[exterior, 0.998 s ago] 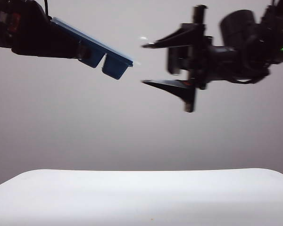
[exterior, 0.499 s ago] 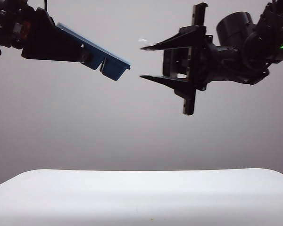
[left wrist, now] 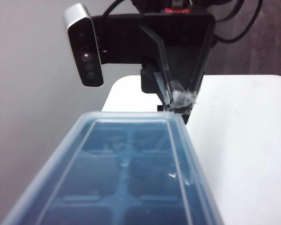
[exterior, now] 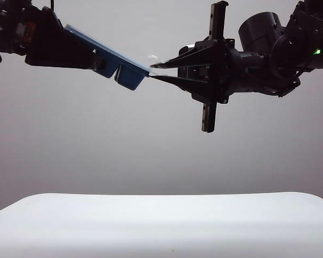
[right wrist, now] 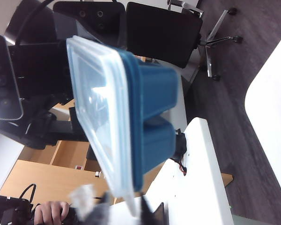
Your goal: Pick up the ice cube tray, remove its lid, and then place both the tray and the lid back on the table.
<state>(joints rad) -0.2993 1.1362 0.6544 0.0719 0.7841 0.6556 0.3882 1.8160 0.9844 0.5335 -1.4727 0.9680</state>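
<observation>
Right hand comes in from the right of the exterior view, level, its two fingers drawn almost together right at the near corner of the lid; from here I cannot tell whether they have actually pinched the rim or only bracket it. Left hand is clamped on the far end of the ice cube tray, holding it high above the table, tilted so the free end dips toward the right hand. That is the line that matters: the tray's long axis points straight at the right hand, and the lid's overhanging lip is the nearest thing to those fingertips. In the left wrist view the lid sits fully seated over the compartments, with the right hand's taped fingertips just at its far corner. Right wrist view shows the lid edge-on over the tray. Nothing stands between them; table well below.
</observation>
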